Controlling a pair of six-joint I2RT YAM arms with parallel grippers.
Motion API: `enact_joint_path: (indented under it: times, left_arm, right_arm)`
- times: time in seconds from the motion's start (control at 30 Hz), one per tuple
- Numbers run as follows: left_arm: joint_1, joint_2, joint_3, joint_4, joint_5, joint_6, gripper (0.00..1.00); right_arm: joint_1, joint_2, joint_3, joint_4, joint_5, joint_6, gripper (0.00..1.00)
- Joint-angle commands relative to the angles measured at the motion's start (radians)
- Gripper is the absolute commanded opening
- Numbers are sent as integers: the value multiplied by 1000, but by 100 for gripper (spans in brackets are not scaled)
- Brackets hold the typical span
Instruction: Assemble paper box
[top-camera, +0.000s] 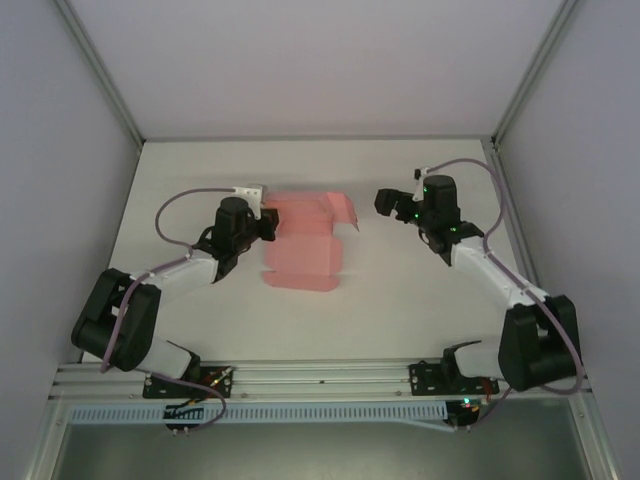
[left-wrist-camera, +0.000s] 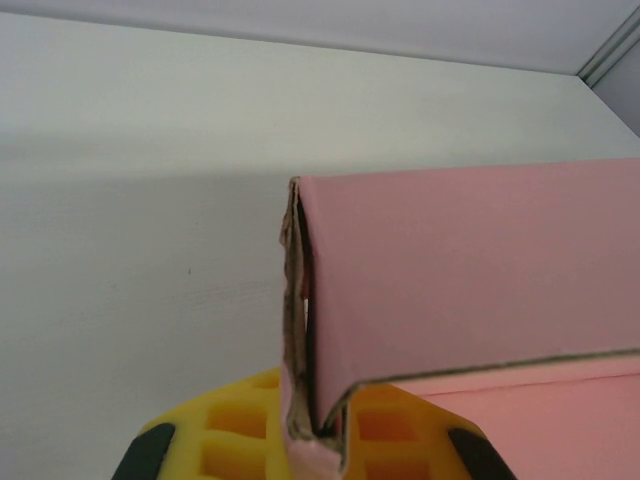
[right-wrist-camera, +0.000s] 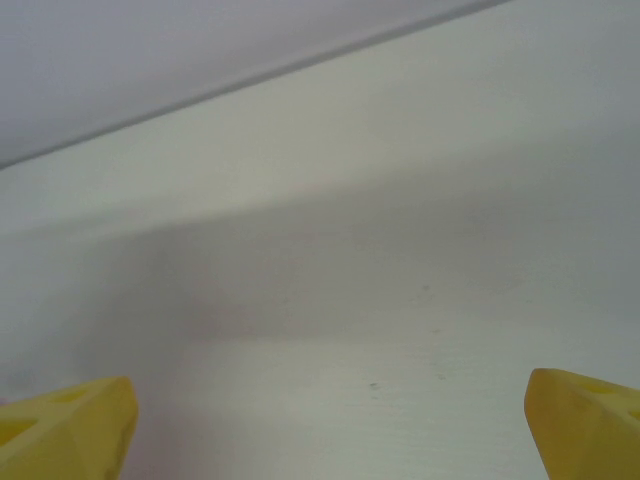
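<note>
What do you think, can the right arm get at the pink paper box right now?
Probably yes. The right gripper hangs open just right of the paper box, with bare table between them. The left gripper is shut on the box's left edge, away from that side.

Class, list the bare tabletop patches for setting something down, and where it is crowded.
Bare table lies between the paper box and the near rail, and along the back wall. A narrower gap separates box and open right gripper. Crowded: the box's left edge, clamped by the left gripper.
</note>
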Motion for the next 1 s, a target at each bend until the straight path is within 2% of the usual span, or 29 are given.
enact_joint_path:
  times: [0.0, 0.1, 0.23, 0.43, 0.57, 0.73, 0.97]
  left_arm:
    - [6, -19, -5, 35, 25, 21, 0]
    - [6, -13, 4, 31, 24, 22, 0]
    - [6, -8, 14, 26, 18, 15, 0]
    - [6, 9, 29, 21, 18, 1, 0]
    - [6, 10, 35, 20, 31, -7, 0]
    - [6, 3, 36, 10, 32, -14, 0]
    - [6, -14, 34, -26, -24, -7, 0]
  right_arm:
    - [1, 92, 67, 21, -295, -41, 95]
    - [28, 156, 87, 61, -394, -40, 91]
    - [103, 181, 115, 17, -377, -104, 89]
    - [191, 202, 122, 29, -349, -110, 89]
    - [240, 242, 151, 31, -273, -114, 89]
    - [291, 280, 197, 17, -93, -124, 85]
    - [297, 192, 157, -31, 47, -147, 85]
